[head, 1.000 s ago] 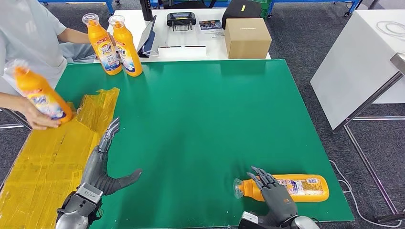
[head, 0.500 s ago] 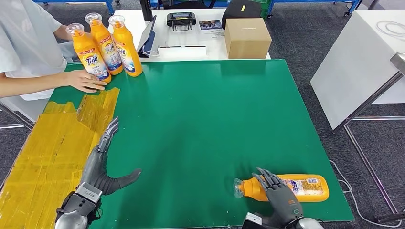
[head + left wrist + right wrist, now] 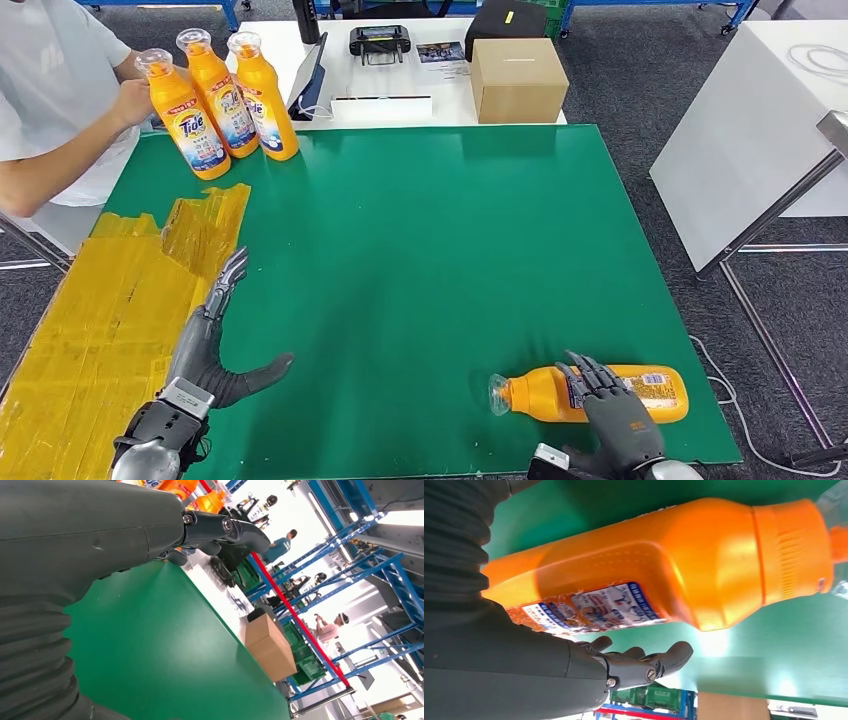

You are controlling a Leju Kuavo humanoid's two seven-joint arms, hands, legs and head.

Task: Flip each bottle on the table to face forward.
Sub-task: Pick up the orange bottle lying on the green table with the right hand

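right hand [image 3: 618, 412] spread over lying bottle [image 3: 600, 391], left hand [image 3: 215, 345] open

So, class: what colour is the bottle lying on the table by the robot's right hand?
Orange bottle, clearest in the right wrist view.
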